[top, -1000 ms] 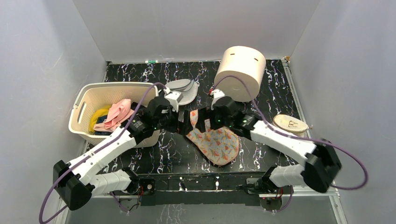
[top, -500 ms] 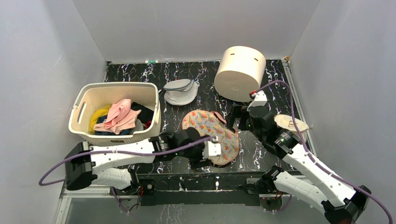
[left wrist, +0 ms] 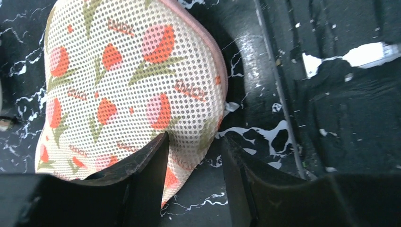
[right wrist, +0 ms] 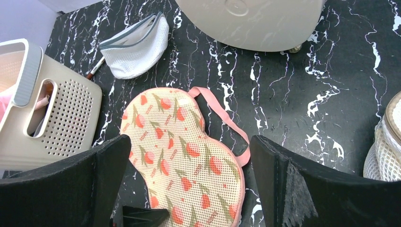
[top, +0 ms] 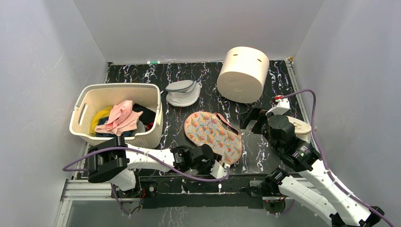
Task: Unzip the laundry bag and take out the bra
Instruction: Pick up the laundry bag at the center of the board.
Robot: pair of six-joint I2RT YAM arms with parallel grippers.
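I am at the opening step: finding a hold on the peanut-shaped, beige-pink mesh laundry bag with red-orange flowers (top: 213,135), which lies flat near the middle of the black marbled table (top: 189,75), zipped shut. No black bra shows anywhere, so I judge it to be inside the case.

My left gripper (left wrist: 194,142) has its fingers part-way apart, straddling the case's rim at its 6 o'clock end. One finger touches the mesh; a sliver of table shows between the other and the fabric, so nothing is clamped. My right gripper (right wrist: 189,142) hangs with its fingers spread wide, above the table at the case's 3 o'clock side, holding nothing.

The pink zipper rim (left wrist: 215,56) runs along the edge just past my left fingers, but I cannot make out the pull. A small pale tab (left wrist: 231,106) at the rim may be it; it is too small to tell. Next I should pin this end with the left hand, then bring the right down to the pull and draw it along the rim.
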